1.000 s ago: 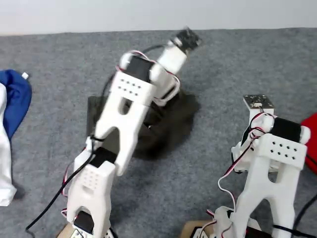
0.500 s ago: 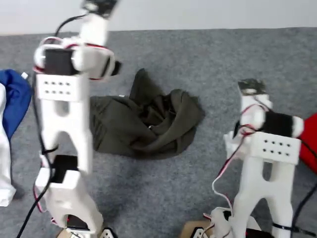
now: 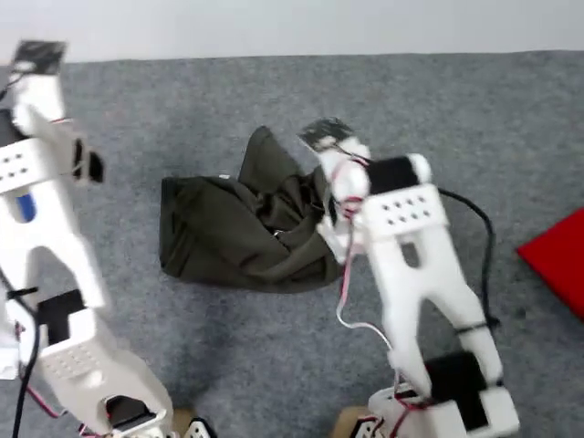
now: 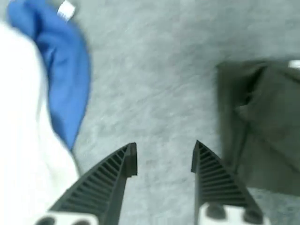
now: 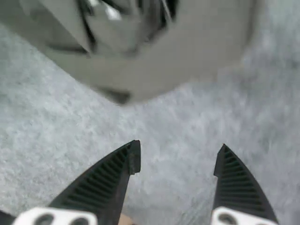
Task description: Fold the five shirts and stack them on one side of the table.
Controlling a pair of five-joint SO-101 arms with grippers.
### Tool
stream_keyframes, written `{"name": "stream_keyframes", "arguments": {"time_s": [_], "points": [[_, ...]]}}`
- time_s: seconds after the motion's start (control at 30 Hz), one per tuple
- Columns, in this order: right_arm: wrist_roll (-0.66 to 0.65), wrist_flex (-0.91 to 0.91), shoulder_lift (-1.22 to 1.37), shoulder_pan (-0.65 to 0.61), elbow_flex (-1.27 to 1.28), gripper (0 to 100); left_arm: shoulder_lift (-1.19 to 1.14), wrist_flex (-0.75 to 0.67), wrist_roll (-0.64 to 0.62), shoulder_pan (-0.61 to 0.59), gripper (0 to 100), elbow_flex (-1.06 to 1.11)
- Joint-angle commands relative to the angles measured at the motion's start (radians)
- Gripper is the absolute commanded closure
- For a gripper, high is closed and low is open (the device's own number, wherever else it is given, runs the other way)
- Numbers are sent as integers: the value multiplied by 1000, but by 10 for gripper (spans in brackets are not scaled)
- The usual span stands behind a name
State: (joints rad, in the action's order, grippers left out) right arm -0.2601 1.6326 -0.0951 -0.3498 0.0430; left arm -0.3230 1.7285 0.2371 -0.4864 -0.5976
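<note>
While spread wide over the grey table cover, grips nothing at the left gripper; only cover between the two ribbed fingers. Sits between two heaps: blue shirt and white shirt close on one flank, crumpled dark shirt on the other, apart from both fingers. Small white tag at the blue shirt's far end, too blurred to read. Second pale tag at the dark shirt's edge, print likewise unreadable. Open cover ahead of the fingertips, running on between the heaps.

Likewise released at the right gripper: fingers wide apart, nothing held, grey cover between them. Just ahead of its tips, the near edge of the dark shirt, not touching.

In the high view, finds the right arm over that shirt's side, with the shirt bunched and unfolded mid-table. Off to the arm's right, at the table's edge, a red cloth, well apart from the gripper, plain cover between. More bare cover beyond the dark shirt toward the far edge.
</note>
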Motion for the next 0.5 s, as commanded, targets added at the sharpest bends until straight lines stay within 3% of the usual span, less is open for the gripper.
{"name": "stream_keyframes", "arguments": {"time_s": [0.0, 0.17, 0.47], "points": [[3, 41, 107, -76, -209, 733, 58, 26, 32, -87, 810, 19], [-68, 45, 320, -90, -377, 733, 58, 26, 54, -146, 810, 67], [-9, 50, 601, 33, -660, 734, 55, 25, 54, -164, 811, 85]]}}
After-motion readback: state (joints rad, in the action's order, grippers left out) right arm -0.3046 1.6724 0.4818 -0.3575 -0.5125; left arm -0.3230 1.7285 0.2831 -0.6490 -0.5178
